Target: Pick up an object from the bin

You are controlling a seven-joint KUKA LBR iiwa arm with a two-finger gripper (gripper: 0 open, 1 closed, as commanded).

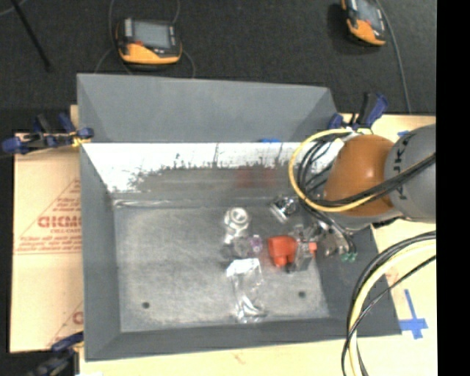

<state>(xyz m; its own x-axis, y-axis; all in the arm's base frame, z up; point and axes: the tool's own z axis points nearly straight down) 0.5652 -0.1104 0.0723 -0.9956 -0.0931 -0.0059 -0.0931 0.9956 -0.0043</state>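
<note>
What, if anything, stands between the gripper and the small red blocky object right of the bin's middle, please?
Nothing visible does. The gripper is right beside the small red blocky object, on its right. The small purple piece and the crumpled clear plastic wrapper lie on its far side.

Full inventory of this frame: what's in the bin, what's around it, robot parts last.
bin: 1, grey metal, centre of view
red block: 1, red, right of mid floor, next to the hand
round-topped piece: 1, silver-white, mid floor, left of the red block
translucent piece: 1, purplish, just below the round-topped piece
crumpled wrap: 1, clear and shiny, near the floor's front edge
shiny metal piece: 1, silver, behind the red block, kind unclear
handheld devices: 2, orange and black, on the dark floor beyond the bin
hand: 1, dark, at the red block's right side
arm cover: 1, orange, over the bin's right side
cables: several, black and yellow, looped round the arm cover
</note>
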